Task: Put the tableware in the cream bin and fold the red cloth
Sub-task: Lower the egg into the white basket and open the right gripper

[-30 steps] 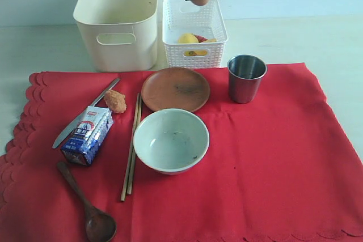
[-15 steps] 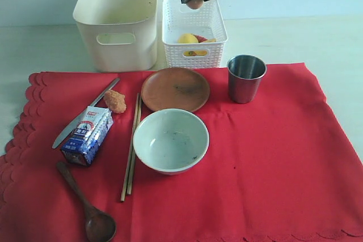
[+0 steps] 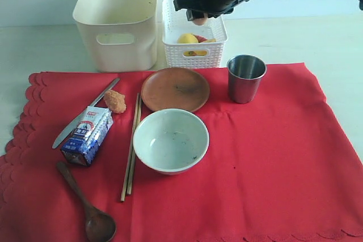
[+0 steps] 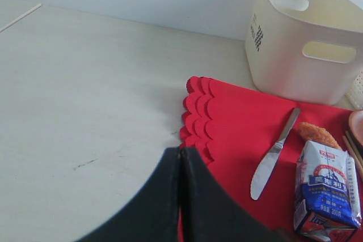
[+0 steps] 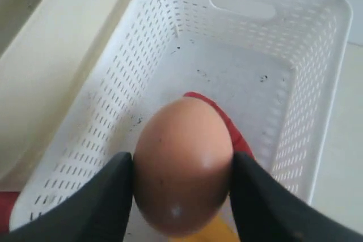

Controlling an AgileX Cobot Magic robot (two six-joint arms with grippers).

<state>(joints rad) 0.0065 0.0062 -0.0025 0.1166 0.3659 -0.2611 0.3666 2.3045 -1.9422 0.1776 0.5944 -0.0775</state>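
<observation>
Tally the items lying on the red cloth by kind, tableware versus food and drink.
Tableware: 6 (white bowl, steel cup, brown plate, knife, chopsticks pair, wooden spoon)
Food and drink: 2 (fried nugget, milk carton)
Total: 8

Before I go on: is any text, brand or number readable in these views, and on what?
Blue-and-white milk carton: white characters on its blue band and a small red label near the top, too blurred to read.
Tall cream plastic bin: dark printed mark on its end wall, too small to read.
No other writing shows.
</observation>
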